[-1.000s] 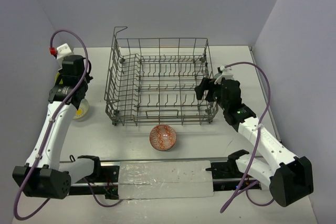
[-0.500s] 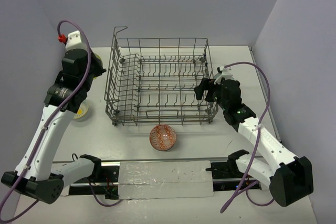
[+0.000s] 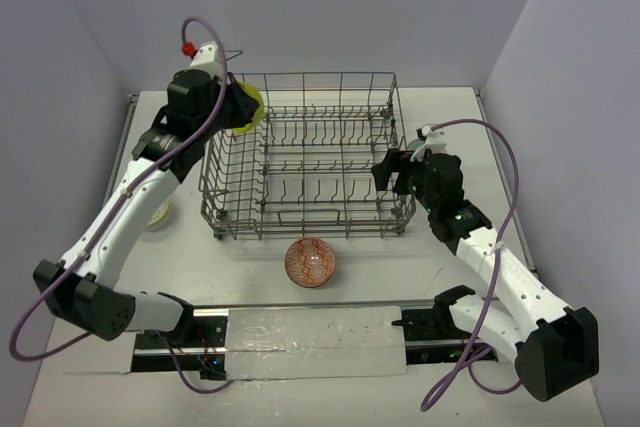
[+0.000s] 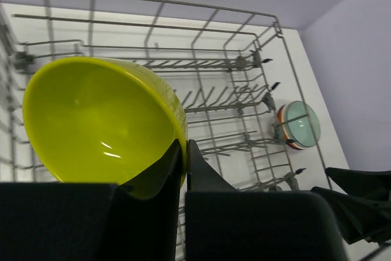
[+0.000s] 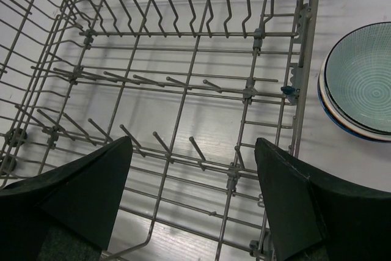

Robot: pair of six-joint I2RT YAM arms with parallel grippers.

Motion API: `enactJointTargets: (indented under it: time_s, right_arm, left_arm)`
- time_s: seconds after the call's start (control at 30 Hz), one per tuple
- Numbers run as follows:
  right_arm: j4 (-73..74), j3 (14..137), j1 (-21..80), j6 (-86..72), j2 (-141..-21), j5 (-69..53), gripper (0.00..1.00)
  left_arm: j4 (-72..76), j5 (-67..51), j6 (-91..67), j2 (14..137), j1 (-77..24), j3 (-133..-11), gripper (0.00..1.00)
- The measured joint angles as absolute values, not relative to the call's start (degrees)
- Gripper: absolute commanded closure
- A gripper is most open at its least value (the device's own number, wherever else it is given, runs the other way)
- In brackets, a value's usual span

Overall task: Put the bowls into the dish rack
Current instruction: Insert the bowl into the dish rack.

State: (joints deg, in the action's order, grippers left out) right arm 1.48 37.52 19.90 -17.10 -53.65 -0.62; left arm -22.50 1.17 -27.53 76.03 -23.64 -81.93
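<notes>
My left gripper [image 3: 236,107] [image 4: 184,148] is shut on the rim of a lime bowl [image 3: 250,107] [image 4: 98,120], held tilted in the air over the far left corner of the dish rack [image 3: 305,159] [image 4: 238,90]. A red-and-white patterned bowl [image 3: 311,262] sits on the table in front of the rack. A pale yellow bowl [image 3: 157,213] lies left of the rack, half hidden by my left arm. My right gripper [image 3: 389,171] [image 5: 192,142] hangs open over the rack's right end, above its tines [image 5: 183,84], holding nothing.
In both wrist views a bowl with a teal-looking inside [image 4: 297,124] [image 5: 360,84] rests on the table just outside the rack's wall. Purple walls close in the table at the back and on both sides. No bowl shows inside the rack.
My left arm has swung the lime bowl up and right to the rack's far left corner. The right arm has stayed put.
</notes>
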Motion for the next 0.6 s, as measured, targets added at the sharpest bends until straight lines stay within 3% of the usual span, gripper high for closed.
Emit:
enactJointTargets:
  time_s: [0.6]
  right_arm:
    - [1.8,37.5,19.9,-17.1,-48.1,5.2,0.11]
  left_arm:
    - [-12.2,-15.4,-33.8,104.0,-31.5,-106.8,1.00]
